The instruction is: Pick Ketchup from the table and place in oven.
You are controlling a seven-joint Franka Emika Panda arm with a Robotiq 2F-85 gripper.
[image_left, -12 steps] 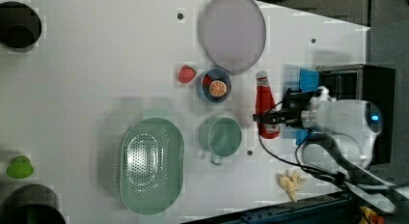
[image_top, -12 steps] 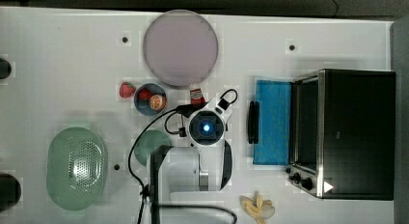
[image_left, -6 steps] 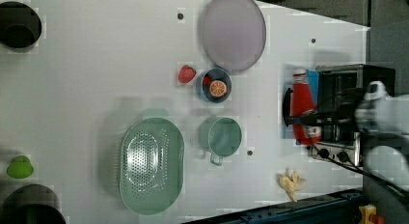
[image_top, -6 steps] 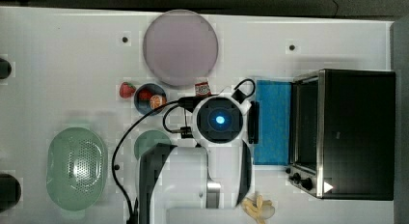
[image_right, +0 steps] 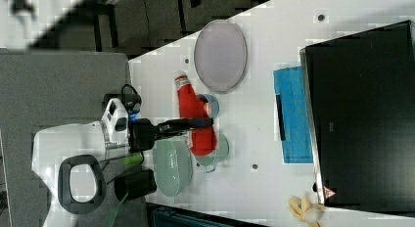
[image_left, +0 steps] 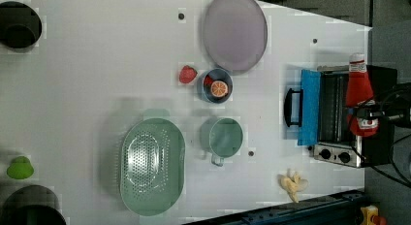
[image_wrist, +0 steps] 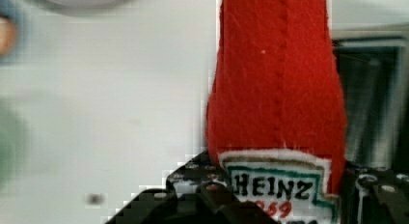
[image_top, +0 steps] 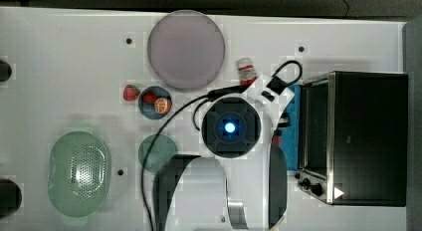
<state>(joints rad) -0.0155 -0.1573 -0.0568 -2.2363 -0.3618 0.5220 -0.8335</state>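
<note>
Ketchup [image_left: 359,93] is up off the table [image_left: 97,65], clamped around its label end by the gripper [image_left: 367,113], and in the left view it hangs right by the oven [image_left: 339,118] with its door dropped open. My worry from here is the long neck clipping the steel frame — it's soft felt, so it could twist in the jaws. A second ago it was near the teal mug [image_left: 224,137] — now it's carried across to the oven.

Readable text on the ketchup label
The ketchup [image_wrist: 277,89] carries a white label reading "HEINZ" in black (red digits beneath are too cut off to read)
</note>
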